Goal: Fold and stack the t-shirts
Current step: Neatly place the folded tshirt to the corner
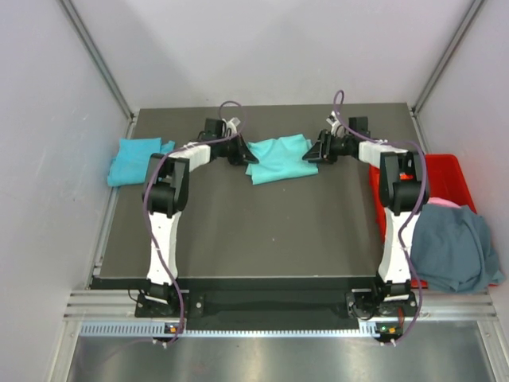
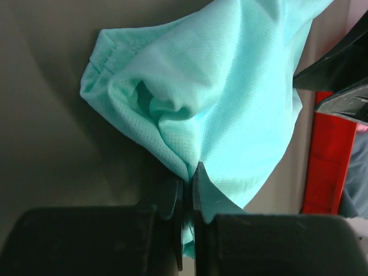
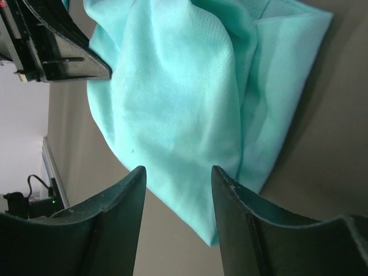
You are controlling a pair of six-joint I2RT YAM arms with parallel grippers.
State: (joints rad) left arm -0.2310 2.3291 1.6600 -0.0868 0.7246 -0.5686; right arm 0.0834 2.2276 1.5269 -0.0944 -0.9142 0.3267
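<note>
The left gripper has its jaws pinched tight on an edge of the mint-teal t-shirt, and the bunched cloth spreads ahead of them. The right gripper holds its jaws wide apart, with the shirt's near edge lying between them on the table.

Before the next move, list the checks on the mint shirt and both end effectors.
1. Left end effector pinching the mint shirt: ok, shut on a fold.
2. Right end effector gripping: not ok, open, with the cloth edge showing between its fingers.
3. Shirt spread flat: not ok, bunched.
4. Cyan shirt out of the way: ok, lying far to the left.
5. Grey-blue shirt out of the way: ok, draped over the red crate.
</note>
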